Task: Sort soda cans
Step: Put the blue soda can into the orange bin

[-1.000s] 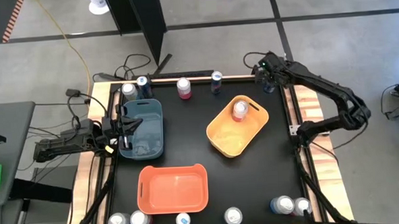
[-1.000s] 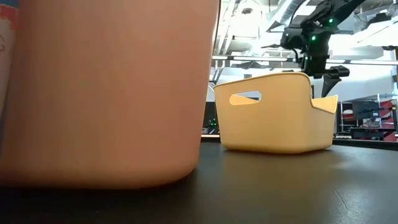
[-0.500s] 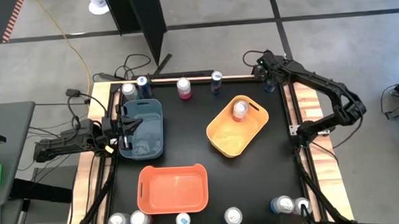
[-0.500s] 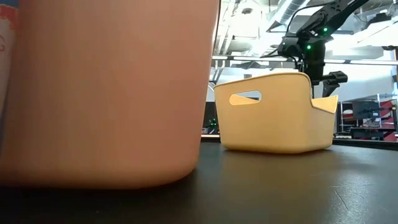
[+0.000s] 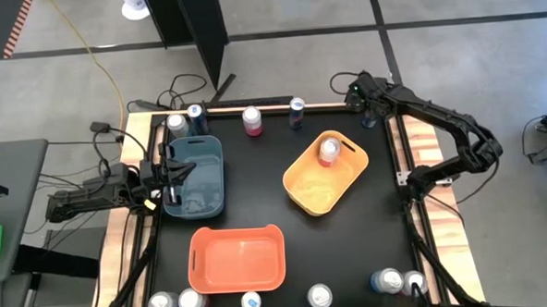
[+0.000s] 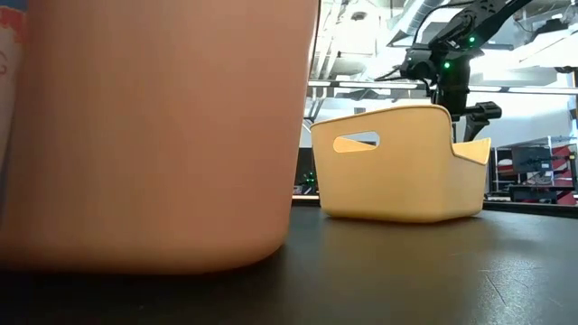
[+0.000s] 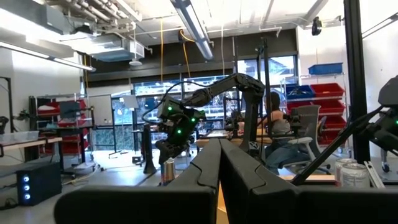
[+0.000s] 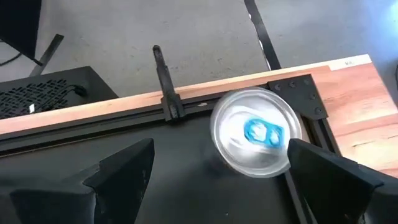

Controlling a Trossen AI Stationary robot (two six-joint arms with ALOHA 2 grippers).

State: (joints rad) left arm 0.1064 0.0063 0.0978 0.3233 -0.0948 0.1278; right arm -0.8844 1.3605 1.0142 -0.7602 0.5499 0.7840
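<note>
Soda cans stand upright along the table's far edge (image 5: 252,120) and near edge (image 5: 320,297). One silver-topped can (image 5: 330,151) stands in the yellow bin (image 5: 312,193). My right gripper (image 8: 221,152) is open above a can with a blue tab (image 8: 256,130) in the far right corner. One finger is on each side of the can and neither touches it. This gripper also shows in the high view (image 5: 362,99) and the low view (image 6: 447,77). My left gripper (image 7: 219,163) is shut and empty at the blue bin's left rim (image 5: 168,172).
The blue bin (image 5: 200,161) stands at the left, the orange bin (image 5: 237,258) near the front, and the yellow bin in the middle right. The orange bin fills the left of the low view (image 6: 153,135). A wooden frame (image 8: 348,93) edges the table. A person sits in the room behind it (image 7: 273,121).
My right gripper has drifted a little toward the table's left and down over the far right corner, staying open. My left arm has kept still.
</note>
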